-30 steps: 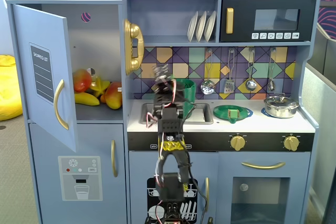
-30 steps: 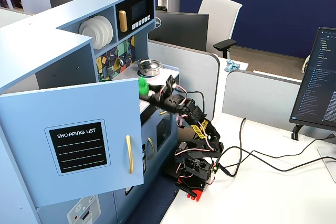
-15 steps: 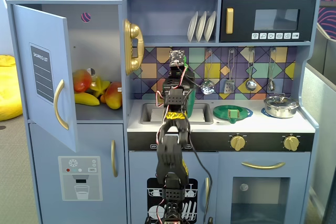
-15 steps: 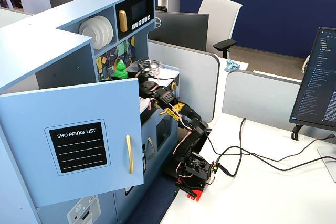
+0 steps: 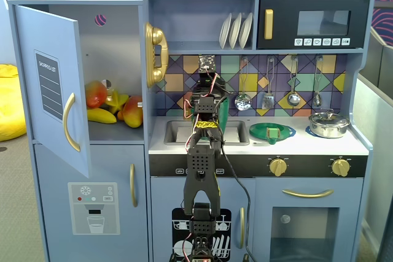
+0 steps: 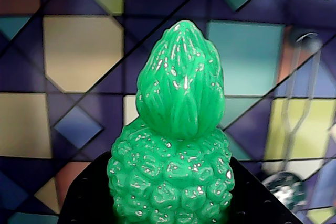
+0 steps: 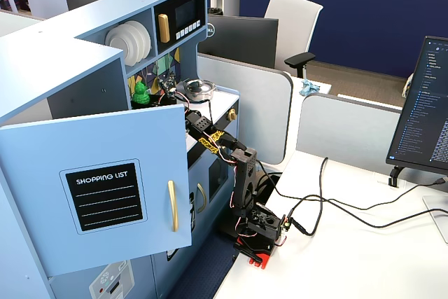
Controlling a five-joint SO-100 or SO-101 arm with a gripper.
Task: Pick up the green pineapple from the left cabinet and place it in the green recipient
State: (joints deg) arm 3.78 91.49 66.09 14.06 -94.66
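Note:
The green pineapple (image 6: 176,145) fills the wrist view, upright with its crown up, in front of the tiled backsplash. Black jaws hug its lower sides. My gripper (image 6: 170,192) is shut on it. In a fixed view the pineapple (image 7: 141,93) hangs above the counter, held by the gripper (image 7: 149,94). From the front, the gripper (image 5: 206,65) is raised before the backsplash and hides the pineapple. The dark green recipient (image 5: 223,112) stands in the sink, just below the gripper and partly behind the arm. The left cabinet door (image 5: 52,90) stands open and also shows in the side fixed view (image 7: 105,187).
Red, orange and yellow fruits (image 5: 110,108) lie in the open cabinet. A sink (image 5: 178,132), a shallow green dish (image 5: 271,132) and a metal pot (image 5: 328,124) sit on the counter. Utensils (image 5: 268,99) hang on the backsplash. A gold phone (image 5: 156,53) hangs left of the gripper.

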